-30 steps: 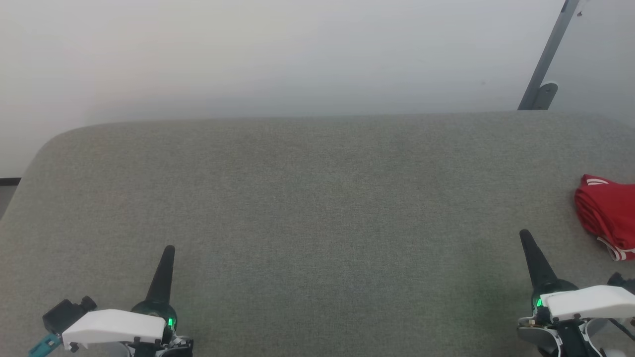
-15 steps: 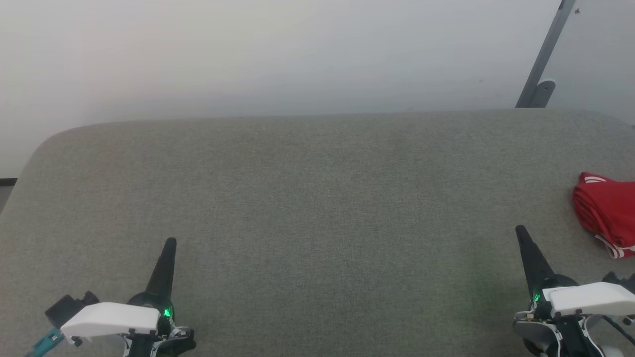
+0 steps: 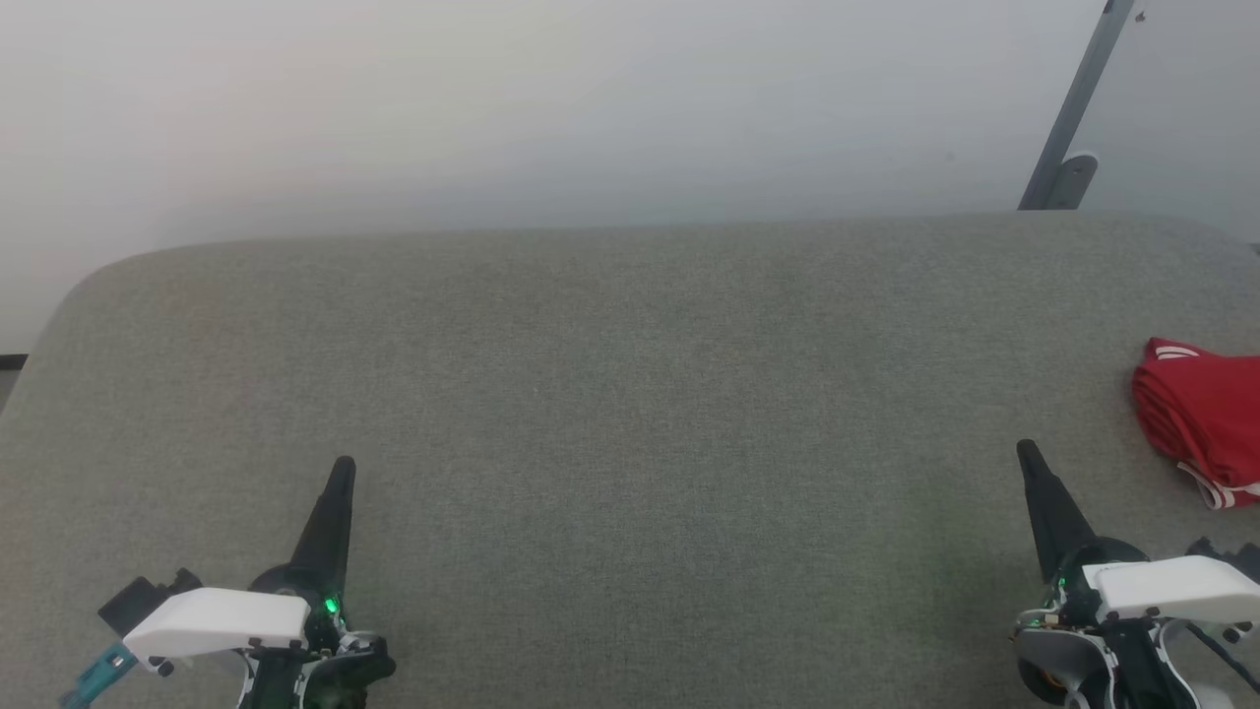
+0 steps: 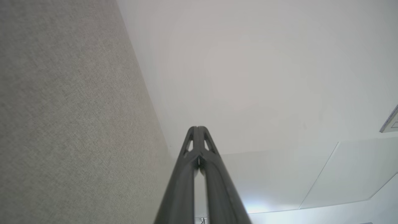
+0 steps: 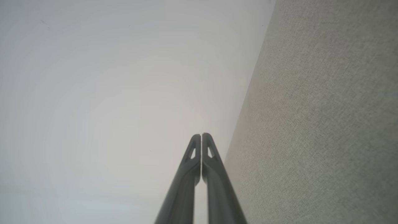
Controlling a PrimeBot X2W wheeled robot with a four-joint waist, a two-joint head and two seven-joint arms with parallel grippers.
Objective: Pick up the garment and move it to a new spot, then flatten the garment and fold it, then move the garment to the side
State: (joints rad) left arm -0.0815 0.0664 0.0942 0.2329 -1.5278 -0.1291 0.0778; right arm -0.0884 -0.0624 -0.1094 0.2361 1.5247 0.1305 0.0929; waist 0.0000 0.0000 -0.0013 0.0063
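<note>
A red sports jersey of thin shiny fabric with white stripe trim (image 3: 1199, 421) is seen lying in a folded bundle on a broad table covered in grey woven fabric (image 3: 630, 394), far over to the right, where it is cut off by the head view's right border. White stripes are shown at the bundle's far corner and along its near hem. The table's far edge is seen running straight below a pale plain wall (image 3: 492, 98), and its far left corner is rounded. A slanted grey metal bar (image 3: 1076, 101) is set against the wall past the far right end of the table. The left gripper (image 3: 342, 465) is held low over the near left part of the table, and its two long dark fingers are pressed together on nothing, as is confirmed in the left wrist view (image 4: 197, 127). The right gripper (image 3: 1026, 449) is held over the near right part, apart from the jersey, which lies beyond it and to its right; its fingers are likewise closed tip to tip on nothing (image 5: 201, 134). A wide stretch of the grey surface is left between the two grippers and up to the far edge.
</note>
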